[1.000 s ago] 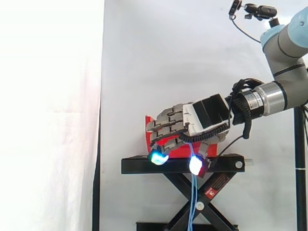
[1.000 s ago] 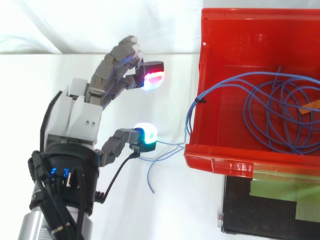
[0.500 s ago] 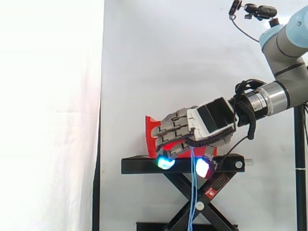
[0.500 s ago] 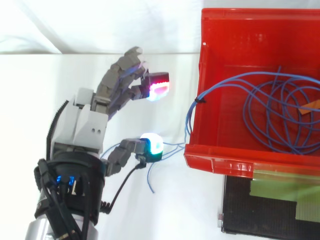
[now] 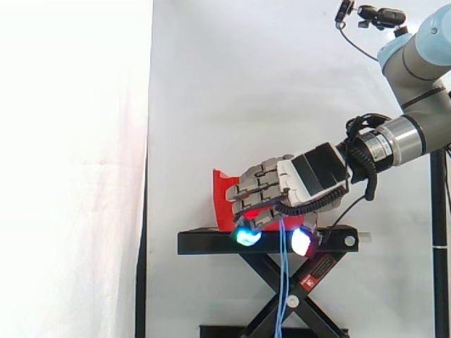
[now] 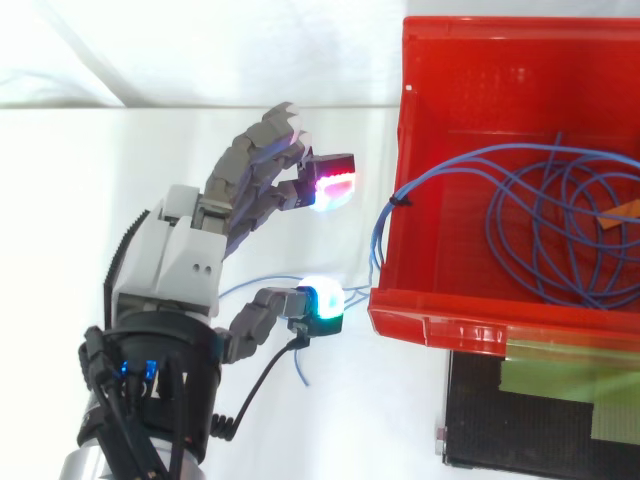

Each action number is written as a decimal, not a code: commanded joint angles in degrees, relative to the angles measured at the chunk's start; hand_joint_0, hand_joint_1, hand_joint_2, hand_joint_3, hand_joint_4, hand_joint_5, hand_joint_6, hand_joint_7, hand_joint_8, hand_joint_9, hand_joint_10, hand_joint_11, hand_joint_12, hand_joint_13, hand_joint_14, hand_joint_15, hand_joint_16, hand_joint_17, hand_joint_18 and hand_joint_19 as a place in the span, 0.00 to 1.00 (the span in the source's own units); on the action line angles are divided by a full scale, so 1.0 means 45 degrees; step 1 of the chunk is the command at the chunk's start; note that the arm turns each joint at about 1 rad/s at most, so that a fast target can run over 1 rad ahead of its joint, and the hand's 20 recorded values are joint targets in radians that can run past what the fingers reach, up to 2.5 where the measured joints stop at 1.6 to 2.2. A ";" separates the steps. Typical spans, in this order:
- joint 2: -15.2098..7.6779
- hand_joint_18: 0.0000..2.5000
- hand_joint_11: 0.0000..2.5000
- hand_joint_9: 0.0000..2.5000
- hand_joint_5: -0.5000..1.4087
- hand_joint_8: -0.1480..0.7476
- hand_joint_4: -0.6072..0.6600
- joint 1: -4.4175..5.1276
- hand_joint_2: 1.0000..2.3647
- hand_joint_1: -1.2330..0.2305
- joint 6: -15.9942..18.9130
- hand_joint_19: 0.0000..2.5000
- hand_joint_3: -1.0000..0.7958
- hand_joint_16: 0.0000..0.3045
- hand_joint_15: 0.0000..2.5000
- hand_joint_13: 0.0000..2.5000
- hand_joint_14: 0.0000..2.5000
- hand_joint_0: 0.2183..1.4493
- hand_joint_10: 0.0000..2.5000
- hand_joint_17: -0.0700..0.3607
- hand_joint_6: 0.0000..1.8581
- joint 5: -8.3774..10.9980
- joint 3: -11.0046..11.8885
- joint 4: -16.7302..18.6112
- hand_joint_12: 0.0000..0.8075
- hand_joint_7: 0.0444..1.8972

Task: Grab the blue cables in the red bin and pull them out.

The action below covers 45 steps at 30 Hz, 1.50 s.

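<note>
Cables lay coiled in the bin, with loose ends draped over its left wall. The hand had edged closer to that wall, fingers loosely spread and grasping nothing, so the grab remained undone.

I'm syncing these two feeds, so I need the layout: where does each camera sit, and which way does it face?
Side view: beside the black stand, level with it, looking across at the red bin; arm and hand enter from the right.
Top view: overhead, looking down into the bin; the hand comes in from the lower left.
Shared: hand, bin, blue cables.
</note>
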 commanded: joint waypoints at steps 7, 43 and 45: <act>0.0000 0.10 0.11 0.16 0.54 0.43 0.70 -0.0048 0.00 0.31 -0.0238 0.21 0.00 0.14 0.10 0.09 0.00 0.47 0.00 0.38 0.01 -0.0046 0.0005 -0.0192 0.39 0.25; 0.0000 0.10 0.10 0.16 0.56 0.43 0.72 -0.0302 0.00 0.31 -0.0883 0.21 0.00 0.14 0.10 0.10 0.00 0.47 0.00 0.38 0.01 -0.0183 -0.0015 -0.0075 0.39 0.27; 0.0000 0.10 0.10 0.16 0.56 0.43 0.72 -0.0321 0.00 0.31 -0.0902 0.21 0.00 0.14 0.10 0.10 0.00 0.47 0.00 0.38 0.01 -0.0183 -0.0015 -0.0075 0.39 0.27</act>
